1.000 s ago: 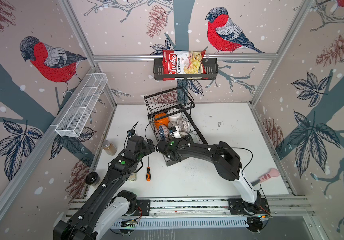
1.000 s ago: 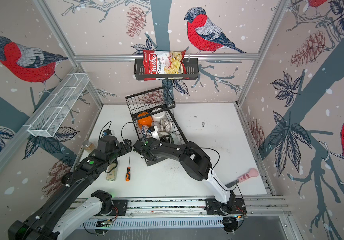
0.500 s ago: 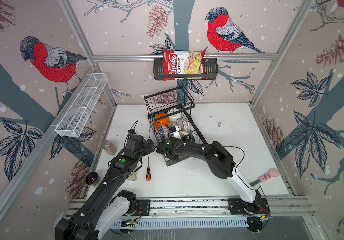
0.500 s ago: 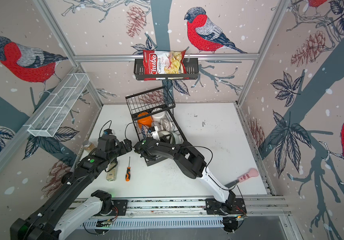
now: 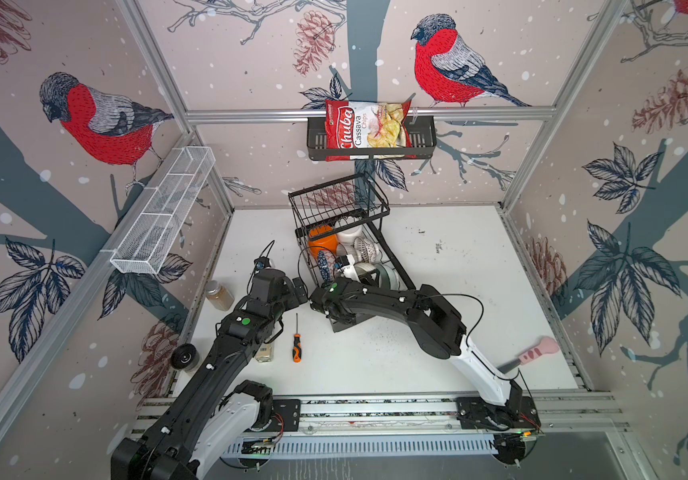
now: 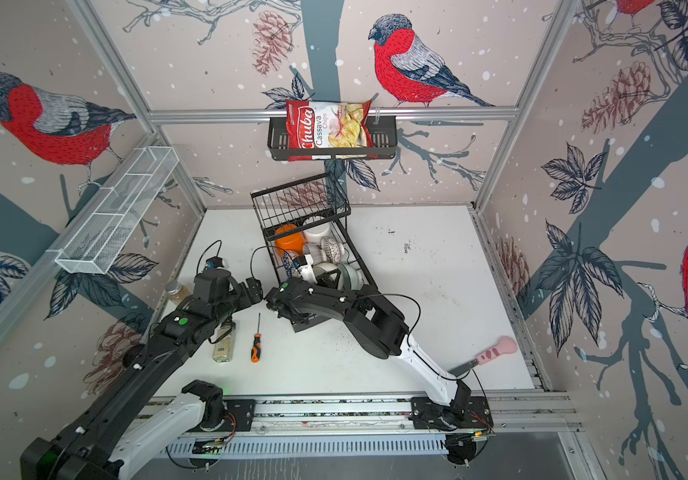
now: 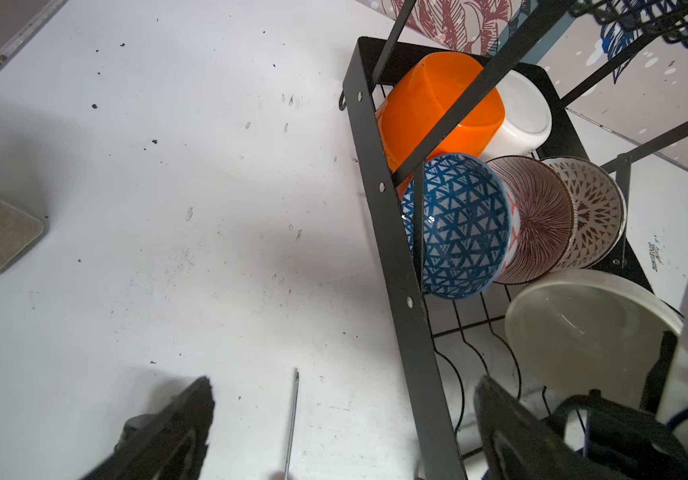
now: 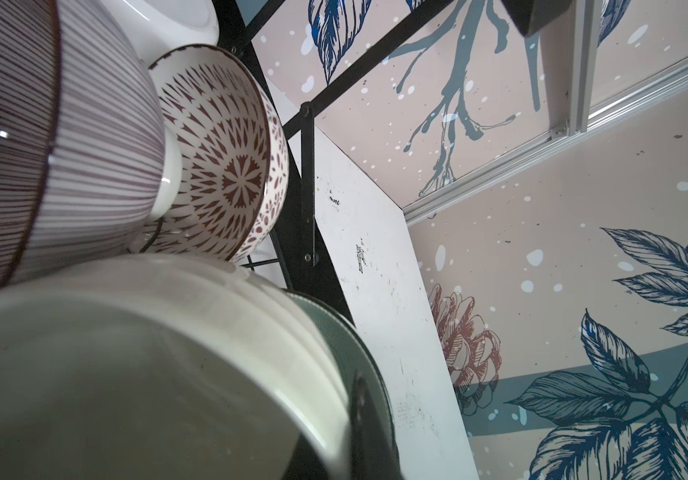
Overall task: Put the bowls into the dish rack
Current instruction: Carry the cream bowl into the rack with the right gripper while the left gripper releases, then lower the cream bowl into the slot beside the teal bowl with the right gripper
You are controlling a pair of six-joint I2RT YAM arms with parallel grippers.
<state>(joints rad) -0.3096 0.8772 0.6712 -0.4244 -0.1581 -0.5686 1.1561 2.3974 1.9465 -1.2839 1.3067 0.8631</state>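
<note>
The right claw point(image 5: 352, 269), pressed together on the rim of the cream bowl point(image 7: 583, 332), holds it tilted at the near end of the dish rack point(image 7: 396, 249), beside the teal bowl point(image 8: 340, 328). Released before the wires catch it, it may topple onto its neighbours. The left claw point(image 7: 344, 382) hangs spread and empty left of the rack.

The rack point(image 7: 393, 241) is black, with an orange bowl point(image 7: 438, 108), white bowl point(image 7: 521, 112), blue-triangled bowl point(image 7: 458, 224), maroon-striped bowl point(image 7: 542, 216), maroon-petalled bowl point(image 7: 591, 212), cream bowl point(image 7: 583, 332) and teal bowl point(image 8: 346, 345).
</note>
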